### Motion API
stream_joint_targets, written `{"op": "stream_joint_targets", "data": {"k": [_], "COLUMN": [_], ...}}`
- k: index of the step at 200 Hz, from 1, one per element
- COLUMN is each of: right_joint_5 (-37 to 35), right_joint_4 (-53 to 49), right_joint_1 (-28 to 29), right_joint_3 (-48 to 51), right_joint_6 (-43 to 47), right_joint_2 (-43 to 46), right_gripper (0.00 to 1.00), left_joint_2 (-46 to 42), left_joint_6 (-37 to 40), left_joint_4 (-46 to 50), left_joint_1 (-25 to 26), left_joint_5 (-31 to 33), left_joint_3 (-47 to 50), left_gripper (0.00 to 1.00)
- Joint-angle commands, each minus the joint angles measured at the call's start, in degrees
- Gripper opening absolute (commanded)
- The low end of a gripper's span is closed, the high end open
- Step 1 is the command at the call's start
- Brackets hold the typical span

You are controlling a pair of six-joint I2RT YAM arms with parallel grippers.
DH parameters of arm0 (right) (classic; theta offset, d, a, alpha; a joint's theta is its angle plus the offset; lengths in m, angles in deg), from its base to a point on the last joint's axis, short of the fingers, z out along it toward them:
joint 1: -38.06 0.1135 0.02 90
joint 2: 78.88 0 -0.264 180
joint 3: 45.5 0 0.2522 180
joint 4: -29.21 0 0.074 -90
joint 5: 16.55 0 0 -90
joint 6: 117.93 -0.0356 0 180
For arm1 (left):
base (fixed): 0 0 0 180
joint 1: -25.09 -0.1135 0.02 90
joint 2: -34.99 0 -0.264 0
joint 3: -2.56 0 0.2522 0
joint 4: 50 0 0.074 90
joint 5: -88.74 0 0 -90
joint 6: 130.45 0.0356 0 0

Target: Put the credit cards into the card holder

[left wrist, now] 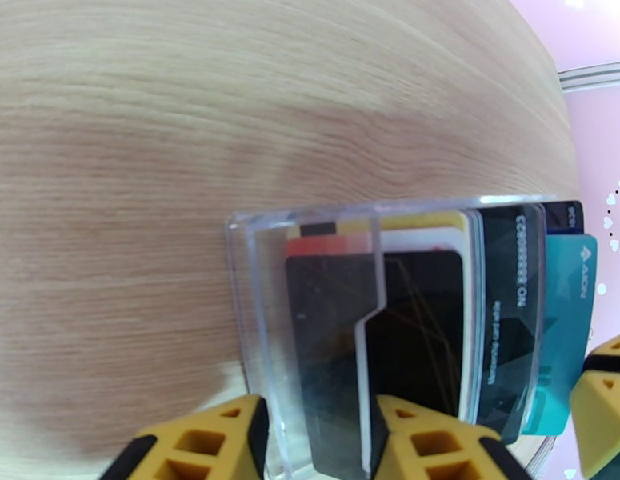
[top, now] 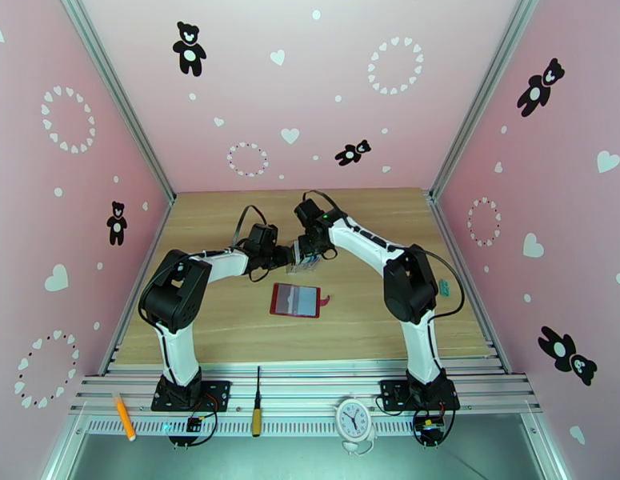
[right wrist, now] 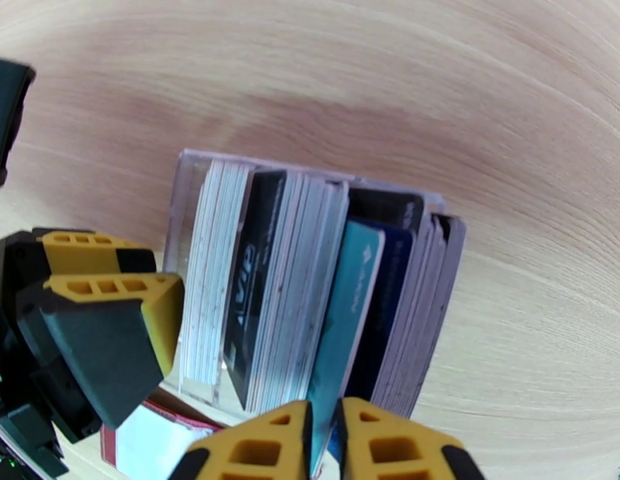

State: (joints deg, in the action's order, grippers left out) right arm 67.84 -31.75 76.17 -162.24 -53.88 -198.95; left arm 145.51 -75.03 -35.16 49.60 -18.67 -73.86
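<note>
Open and flat on the wooden table lies the dark-red card holder (top: 295,300), its grey pockets facing up. Behind it, both arms meet at a clear plastic rack (left wrist: 262,314) packed with upright credit cards: black (left wrist: 406,314), teal (right wrist: 350,314) and several white ones (right wrist: 214,274). My left gripper (left wrist: 314,446) is at the rack's left side, its yellow fingers apart. My right gripper (right wrist: 324,442) straddles the near edge of the teal card, its fingers a narrow gap apart. In the top view the left gripper (top: 290,255) and right gripper (top: 310,251) sit close together.
A screwdriver (top: 256,406), an orange pen (top: 124,418) and a small clock (top: 354,418) rest on the metal rail in front of the table. A small green object (top: 443,288) lies at the table's right edge. Pink walls enclose three sides.
</note>
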Motion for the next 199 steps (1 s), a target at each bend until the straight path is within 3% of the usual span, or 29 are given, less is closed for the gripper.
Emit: {"op": "stream_joint_targets", "data": {"k": [1,18,40,86,123,199], "right_joint_5": [-2.92,-4.94,-5.29,-3.68,1.75,1.87], "right_joint_4": [-2.69,-2.99,-2.82,-1.58,0.73,0.8], "right_joint_1": [0.57,0.48,0.0,-1.73,-2.86,-2.95], "right_joint_3": [-2.18,-2.12,-1.8,-0.23,1.29,1.3], "right_joint_6": [0.51,0.64,0.73,0.73,0.3,0.25], "right_joint_2": [-0.92,-0.36,-0.25,-0.63,-1.11,-2.35], "right_gripper": [0.27,0.38,0.44,0.44,0.45,0.44], "left_joint_2": [1.97,1.91,1.84,1.77,1.8,1.86], "left_joint_6": [0.58,0.57,0.57,0.57,0.66,0.68], "left_joint_4": [4.62,4.66,4.69,4.71,4.81,4.79], "left_joint_1": [-0.33,-0.32,-0.26,-0.33,-0.27,-0.3], "left_joint_5": [1.68,1.53,1.61,1.6,1.7,1.66], "left_joint_3": [-0.19,-0.19,-0.1,-0.1,-0.1,-0.24], "left_gripper": [0.4,0.4,0.4,0.4,0.4,0.4]}}
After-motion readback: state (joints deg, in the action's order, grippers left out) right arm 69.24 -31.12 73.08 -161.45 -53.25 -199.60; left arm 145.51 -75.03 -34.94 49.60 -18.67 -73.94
